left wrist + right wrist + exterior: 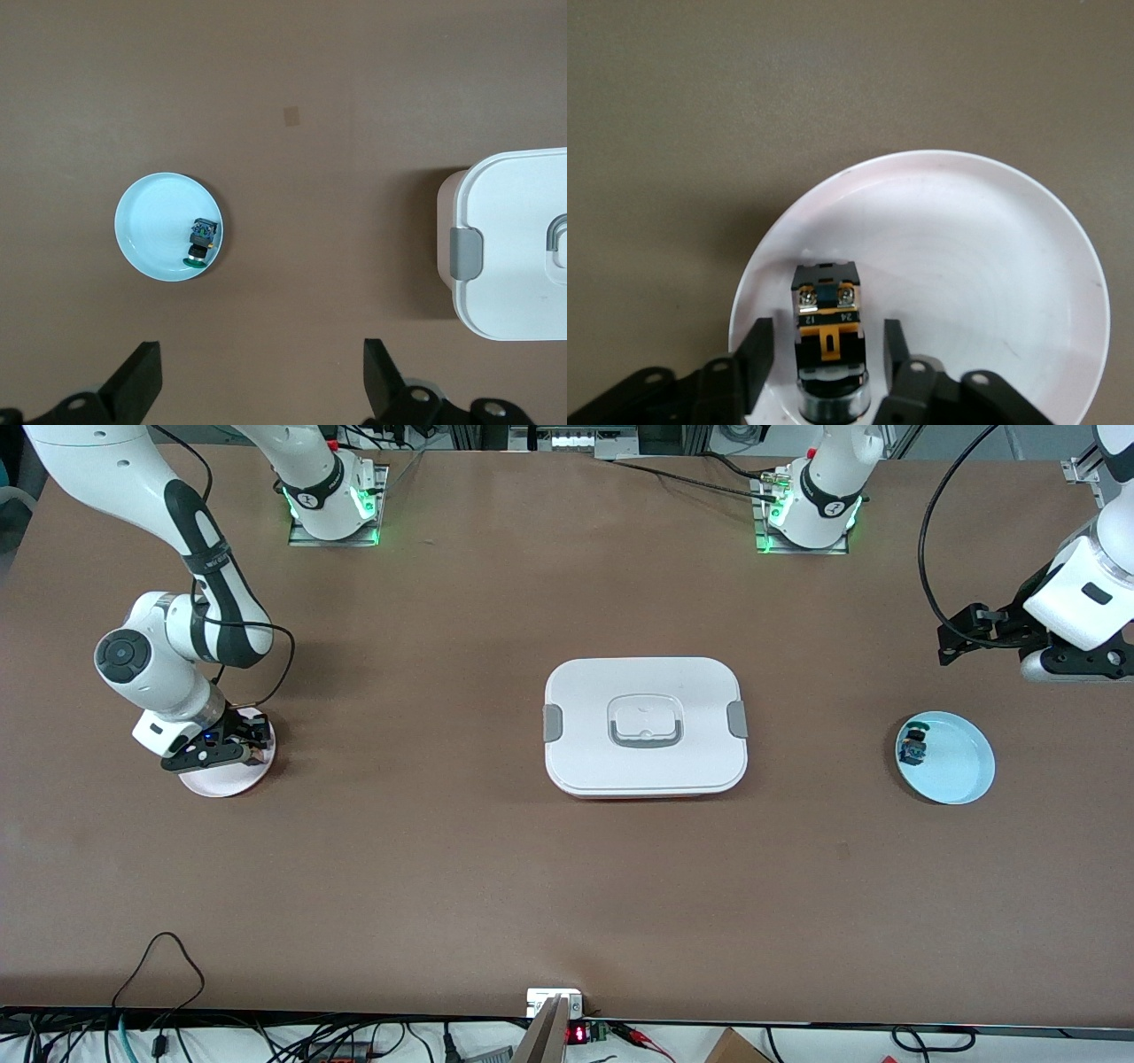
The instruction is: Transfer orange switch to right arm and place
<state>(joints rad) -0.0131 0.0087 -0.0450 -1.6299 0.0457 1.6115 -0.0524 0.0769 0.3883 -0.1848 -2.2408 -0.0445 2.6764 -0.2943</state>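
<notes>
The orange switch (827, 323), a small black box with an orange clip and a metal ring, lies on the pale pink plate (983, 266) at the right arm's end of the table (221, 784). My right gripper (827, 343) is low over this plate (241, 746). Its fingers (759, 350) are open on either side of the switch, with a gap on each side. In the front view the gripper hides the switch. My left gripper (966, 638) is open and empty (261, 356), up in the air over bare table near the light blue plate (961, 766).
The light blue plate (151, 226) holds a small dark blue-and-green component (912, 746) (202, 241). A white lidded box (645, 726) with grey latches stands at the table's middle and shows in the left wrist view (518, 248). Cables run along the table's near edge.
</notes>
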